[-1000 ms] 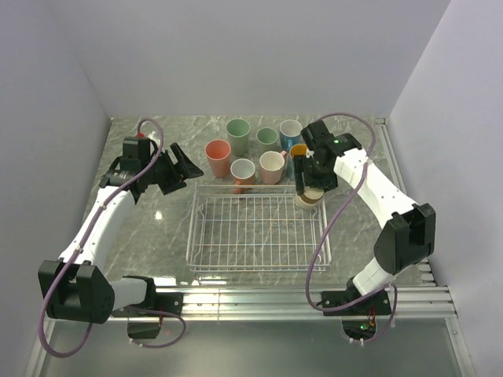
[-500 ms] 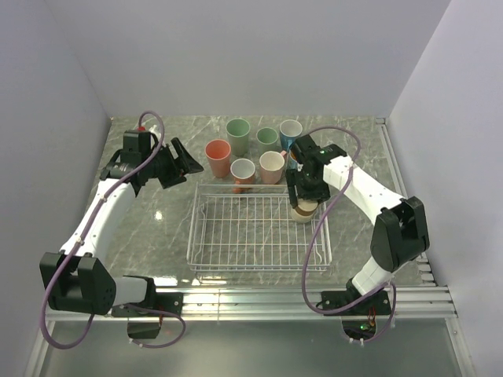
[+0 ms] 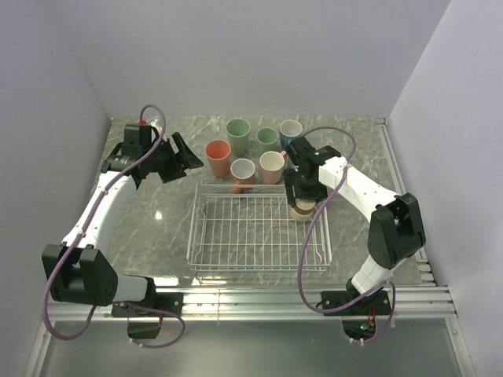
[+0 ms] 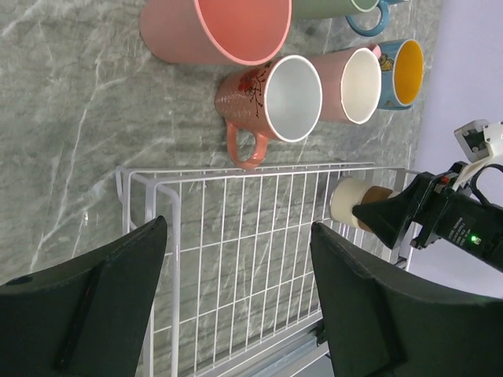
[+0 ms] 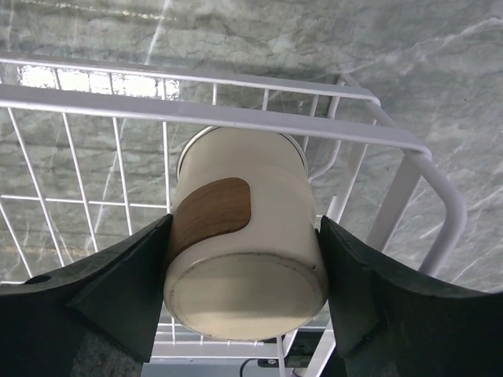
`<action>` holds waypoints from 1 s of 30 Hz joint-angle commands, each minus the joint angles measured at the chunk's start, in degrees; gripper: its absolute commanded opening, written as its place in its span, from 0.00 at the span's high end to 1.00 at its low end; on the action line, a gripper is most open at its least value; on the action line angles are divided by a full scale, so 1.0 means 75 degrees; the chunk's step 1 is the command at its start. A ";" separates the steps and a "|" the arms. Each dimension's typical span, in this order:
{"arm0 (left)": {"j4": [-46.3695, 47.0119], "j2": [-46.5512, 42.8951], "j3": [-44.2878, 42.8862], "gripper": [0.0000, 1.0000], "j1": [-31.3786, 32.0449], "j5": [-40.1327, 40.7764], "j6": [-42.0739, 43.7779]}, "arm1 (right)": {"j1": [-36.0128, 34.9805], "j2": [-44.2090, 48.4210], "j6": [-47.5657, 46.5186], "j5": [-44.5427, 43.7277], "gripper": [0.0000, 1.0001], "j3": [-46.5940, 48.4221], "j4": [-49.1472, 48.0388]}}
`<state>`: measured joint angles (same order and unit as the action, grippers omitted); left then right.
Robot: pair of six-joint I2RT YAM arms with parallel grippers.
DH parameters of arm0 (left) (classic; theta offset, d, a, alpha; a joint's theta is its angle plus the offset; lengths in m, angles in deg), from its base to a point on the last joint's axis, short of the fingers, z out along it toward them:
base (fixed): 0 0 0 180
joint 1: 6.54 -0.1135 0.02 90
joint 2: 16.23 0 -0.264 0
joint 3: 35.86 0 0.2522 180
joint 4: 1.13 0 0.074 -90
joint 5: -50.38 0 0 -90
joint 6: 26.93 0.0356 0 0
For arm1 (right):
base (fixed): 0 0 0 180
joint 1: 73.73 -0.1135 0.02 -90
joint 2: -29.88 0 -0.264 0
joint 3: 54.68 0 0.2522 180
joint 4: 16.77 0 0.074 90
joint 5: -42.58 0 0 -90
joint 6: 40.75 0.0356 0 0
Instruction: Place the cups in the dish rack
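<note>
A short cream cup with a brown patch (image 5: 240, 259) hangs bottom up between the fingers of my right gripper (image 5: 244, 236), which is shut on it, just over the far right corner of the white wire dish rack (image 5: 157, 106). From above, that cup (image 3: 302, 210) sits under the right gripper (image 3: 305, 198). My left gripper (image 3: 182, 157) is open and empty, left of the salmon cup (image 3: 218, 157). In its own view the left gripper (image 4: 237, 228) hovers over the dish rack's (image 4: 236, 169) far left corner. Other cups stand behind the dish rack (image 3: 191, 236).
Behind the rack stand a salmon flower-marked mug (image 4: 271, 98), a pink mug (image 4: 350, 82) and a blue mug with a yellow inside (image 4: 401, 72). Farther back are a green cup (image 3: 237, 135), a green mug (image 3: 267, 139) and a blue cup (image 3: 291, 132).
My right gripper has lowered the short cup over the rack's far right corner. The left arm has shifted slightly toward the back.
</note>
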<state>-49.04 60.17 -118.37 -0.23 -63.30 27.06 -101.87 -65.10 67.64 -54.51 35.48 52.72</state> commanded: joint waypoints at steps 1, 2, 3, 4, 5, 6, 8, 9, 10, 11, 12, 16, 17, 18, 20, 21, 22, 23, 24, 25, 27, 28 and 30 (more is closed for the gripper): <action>0.0077 0.0090 -0.0384 0.22 0.0015 0.0087 0.0172 | -0.0056 0.0090 0.0091 -0.0402 0.23 0.0266 -0.0036; 0.0089 0.0137 -0.0442 0.22 0.0038 0.0134 0.0172 | -0.0056 0.0090 0.0091 -0.0402 0.22 0.0417 0.0092; 0.0089 0.0149 -0.0466 0.22 0.0085 0.0146 0.0184 | -0.0056 0.0090 0.0091 -0.0402 0.20 0.0500 0.0152; 0.0100 0.0161 -0.0501 0.22 0.0108 0.0192 0.0172 | -0.0056 0.0101 0.0079 -0.0390 0.19 0.0582 0.0210; 0.0100 0.0219 -0.0524 0.22 0.0155 0.0228 0.0172 | -0.0056 0.0101 0.0079 -0.0390 0.18 0.0676 0.0350; 0.0100 0.0266 -0.0617 0.22 0.0248 0.0321 0.0172 | -0.0080 0.0148 0.0079 -0.0379 0.05 0.0851 0.0409; 0.0077 0.0394 -0.0793 0.22 0.0342 0.0461 0.0184 | -0.0080 0.0207 0.0079 -0.0344 0.04 0.1108 0.0561; 0.0054 0.0453 -0.0864 0.22 0.0459 0.0555 0.0172 | -0.0068 0.0230 0.0079 -0.0343 0.03 0.1214 0.0632; 0.0042 0.0512 -0.0922 0.22 0.0483 0.0614 0.0172 | -0.0068 0.0254 0.0079 -0.0320 0.03 0.1308 0.0714; 0.0053 0.0617 -0.1051 0.22 0.0518 0.0649 0.0161 | -0.0068 0.0277 0.0091 -0.0308 0.03 0.1483 0.0842; 0.0042 0.0676 -0.1122 0.23 0.0565 0.0685 0.0161 | -0.0068 0.0324 0.0102 -0.0273 0.02 0.1578 0.0913; -0.0133 0.1051 -0.1555 0.23 0.0565 0.1070 0.0266 | -0.0057 0.0546 0.0149 -0.0215 0.02 0.1976 0.1253; -0.0215 0.1237 -0.1811 0.24 0.0565 0.1222 0.0336 | -0.0068 0.0605 0.0172 -0.0203 0.01 0.2128 0.1381; -0.0367 0.1343 -0.1941 0.24 0.0565 0.1340 0.0383 | -0.0068 0.0745 0.0184 -0.0168 0.01 0.2211 0.1441; -0.0508 0.1728 -0.2327 0.25 0.0554 0.1680 0.0488 | -0.0080 0.0874 0.0231 -0.0109 0.01 0.2398 0.1546; -0.0637 0.1894 -0.2445 0.25 0.0565 0.1751 0.0547 | -0.0068 0.1026 0.0231 -0.0039 0.01 0.2434 0.1547; -0.0707 0.2046 -0.2562 0.27 0.0565 0.1833 0.0605 | -0.0080 0.1097 0.0254 0.0089 0.01 0.2434 0.1535; -0.0766 0.2372 -0.2772 0.28 0.0565 0.1926 0.0710 | -0.0068 0.1179 0.0289 0.0183 0.01 0.2388 0.1465; -0.0802 0.2526 -0.2867 0.28 0.0554 0.1974 0.0758 | -0.0068 0.1296 0.0313 0.0265 0.01 0.2353 0.1407; -0.0814 0.2679 -0.2938 0.30 0.0565 0.1997 0.0793 | -0.0080 0.1343 0.0336 0.0347 0.01 0.2294 0.1371; -0.0814 0.3089 -0.3172 0.31 0.0565 0.2033 0.0864 | -0.0068 0.1507 0.0453 0.0547 0.01 0.2119 0.1277; -0.0802 0.3195 -0.3254 0.33 0.0565 0.2009 0.0899 | -0.0068 0.1542 0.0477 0.0594 0.01 0.2060 0.1254; -0.0779 0.3500 -0.3465 0.34 0.0577 0.2021 0.0934 | -0.0068 0.1730 0.0559 0.0676 0.01 0.1849 0.1219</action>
<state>-53.87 84.80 -140.73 4.01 -49.69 31.98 -102.11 -54.52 70.26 -51.30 50.65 62.29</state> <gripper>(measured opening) 0.668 0.991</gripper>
